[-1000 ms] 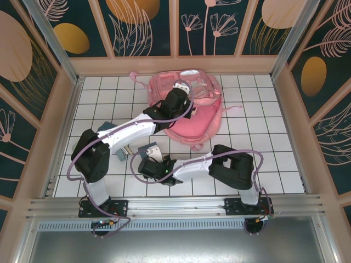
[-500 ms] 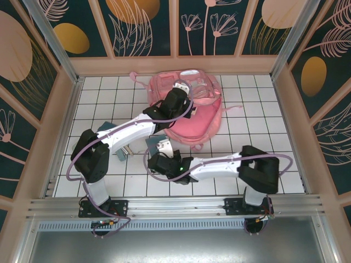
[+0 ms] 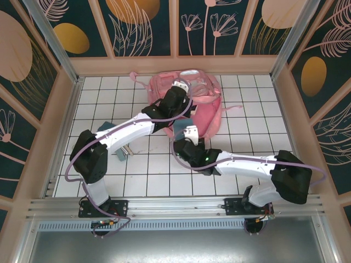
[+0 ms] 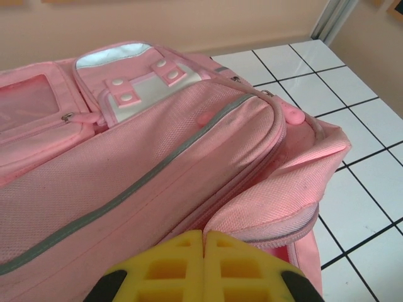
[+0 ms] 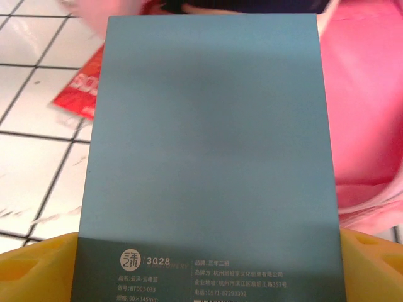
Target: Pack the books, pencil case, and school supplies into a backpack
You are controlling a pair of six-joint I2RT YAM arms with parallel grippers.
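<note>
Overhead, the backpack (image 3: pixel 203 107) lies upper centre on the worktop (image 3: pixel 247 142). The right end effector (image 5: pixel 208 277) pinches the teal book (image 5: pixel 208 145) at the backpack's lower edge. The left end effector (image 4: pixel 203 267) is pressed together against its pink fabric. A red piece (image 5: pixel 85 88) lies beside the book.

Overhead camera looks down on the tabletop (image 3: pixel 258 137); both wrist cameras sit close, apparently sharing the pink backpack (image 4: pixel 126 176).

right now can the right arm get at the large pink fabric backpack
Probably yes: the right gripper, shut on the small plain teal book, sits at the near edge of the large pink fabric backpack, nothing between them. Whether its opening gapes wide enough is unclear.
</note>
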